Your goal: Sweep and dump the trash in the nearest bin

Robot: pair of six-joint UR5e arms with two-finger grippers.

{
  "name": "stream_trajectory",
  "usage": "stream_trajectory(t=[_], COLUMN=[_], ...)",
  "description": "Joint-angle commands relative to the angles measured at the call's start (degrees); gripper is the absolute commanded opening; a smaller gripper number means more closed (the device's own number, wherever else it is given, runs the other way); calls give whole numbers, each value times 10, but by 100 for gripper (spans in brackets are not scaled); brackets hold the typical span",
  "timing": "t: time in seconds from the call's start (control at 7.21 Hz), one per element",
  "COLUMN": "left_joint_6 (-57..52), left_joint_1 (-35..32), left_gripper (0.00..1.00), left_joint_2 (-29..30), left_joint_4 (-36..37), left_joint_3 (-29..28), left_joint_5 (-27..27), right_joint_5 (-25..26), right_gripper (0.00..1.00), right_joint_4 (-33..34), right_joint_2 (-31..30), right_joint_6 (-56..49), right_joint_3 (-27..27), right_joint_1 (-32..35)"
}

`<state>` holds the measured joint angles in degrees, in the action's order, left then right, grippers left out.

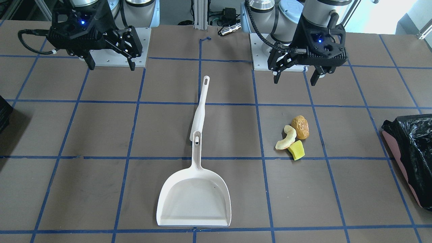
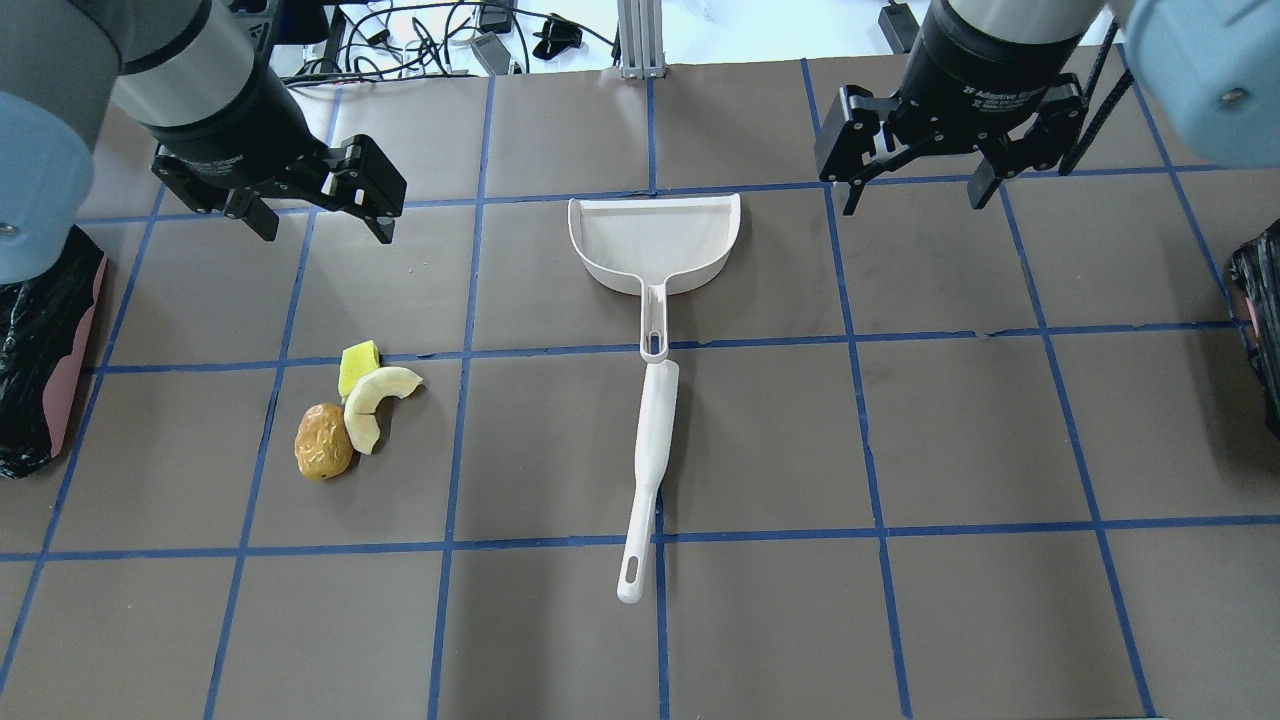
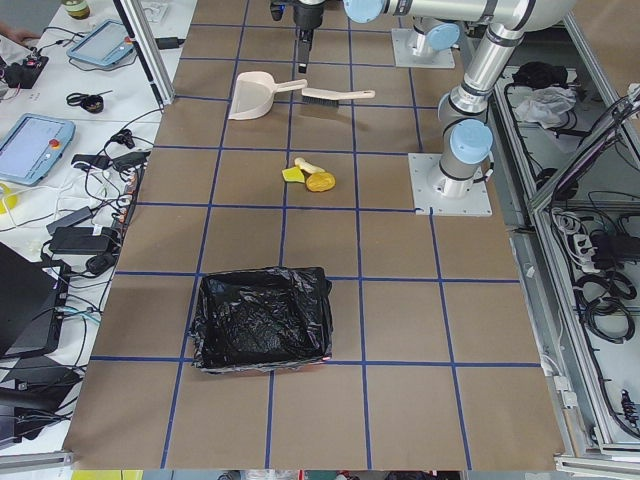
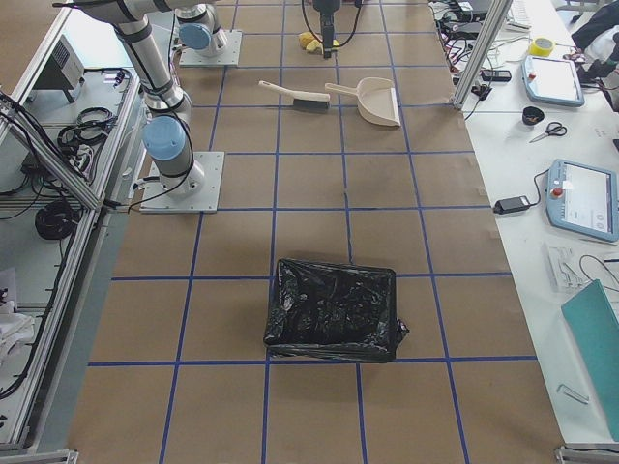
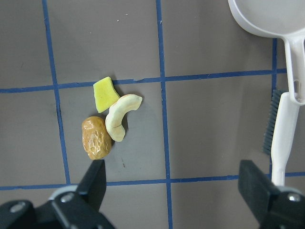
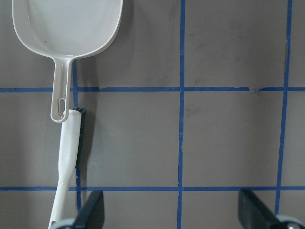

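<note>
"If twelve o'clock on the overhead view points away from the robot, where does the trash lie?"

"At nine o'clock of the long white plastic brush (image 2: 652, 440), well apart from it, on the brown bench (image 2: 960, 430) with its blue tape grid. Three pieces huddle: a wrinkled golden-brown lump (image 2: 323, 441), a pale curved apple-like slice (image 2: 372, 397) and a yellow wedge (image 2: 359, 362). The slice touches both others; the wedge sits at its twelve o'clock, the lump at its seven."

"And the bin?"

"The pink-sided bin lined with a crinkly black plastic bag (image 2: 35, 350) stands at the bench's nine o'clock edge, cut off by the frame, near the trash but not touching it. A second black-bagged shape (image 2: 1262, 320) shows at the three o'clock edge."

"How do the pincers stand?"

"The left pincer (image 2: 325, 225) hangs above the bench at twelve o'clock of the trash, its fingers spread wide with nothing between them. The right pincer (image 2: 916, 198) hangs at three o'clock of the white plastic dustpan (image 2: 655, 240), likewise spread and empty."

"Where is the dustpan against the brush?"

"At the brush's twelve o'clock, lying flat, its mouth toward twelve and its handle toward six. The handle's end touches the bristle end of the brush, whose own handle runs on toward six."
</note>
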<state>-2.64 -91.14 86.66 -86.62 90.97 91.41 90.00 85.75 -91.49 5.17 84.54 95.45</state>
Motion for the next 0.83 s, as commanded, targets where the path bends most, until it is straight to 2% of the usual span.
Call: stream_trajectory(t=[0.0,0.69], left_joint_6=[0,1], left_joint_1=[0,0], left_gripper=[100,100], left_joint_2=[0,0], left_joint_4=[0,0], left_joint_3=[0,0], left_joint_5=[0,0], right_joint_5=[0,1], right_gripper=[100,100], right_joint_4=[-1,-5], right_joint_2=[0,0], right_joint_6=[0,5], right_joint_3=[3,5], right_joint_1=[0,0])
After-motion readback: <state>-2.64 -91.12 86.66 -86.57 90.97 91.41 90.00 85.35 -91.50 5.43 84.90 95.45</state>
